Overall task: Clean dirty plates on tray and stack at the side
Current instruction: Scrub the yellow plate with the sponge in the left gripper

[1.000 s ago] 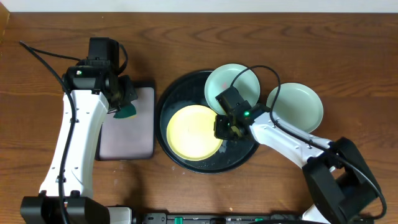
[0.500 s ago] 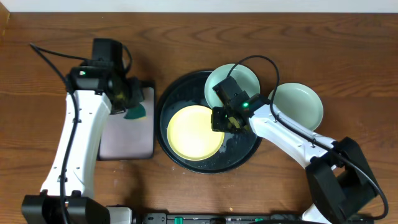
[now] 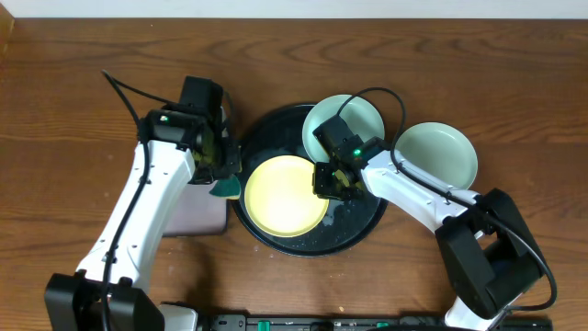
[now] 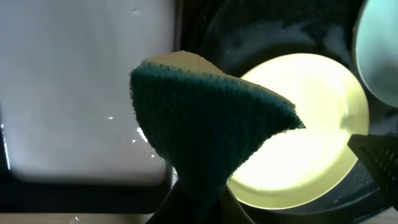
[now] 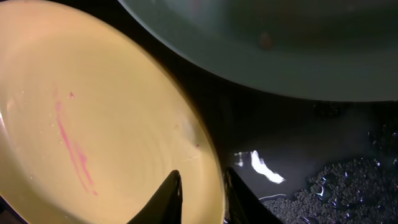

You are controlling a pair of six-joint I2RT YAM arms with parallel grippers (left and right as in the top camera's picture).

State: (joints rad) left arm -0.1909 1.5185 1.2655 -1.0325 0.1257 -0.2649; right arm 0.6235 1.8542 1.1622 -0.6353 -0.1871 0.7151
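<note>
The left gripper is shut tight on a green sponge, and the sponge sticks out from between its fingers. It hangs over the left edge of the big round black tray, just beside the yellow plate. The sponge does not touch the plate. The yellow plate lies flat in the black tray, on its left side. The right gripper is closing on the right rim of the yellow plate, with one finger on the plate side and one finger on the tray side. A thin pink streak runs across the yellow plate. The first blue plate sits at the top right of the black tray, partly over its rim and very near the yellow plate. The second blue plate rests on the brown table, just to the right of the black tray. Little bubbles lie on the wet tray floor. A small tray with a grey inside lies to the left of the black tray, partly under the left arm
</note>
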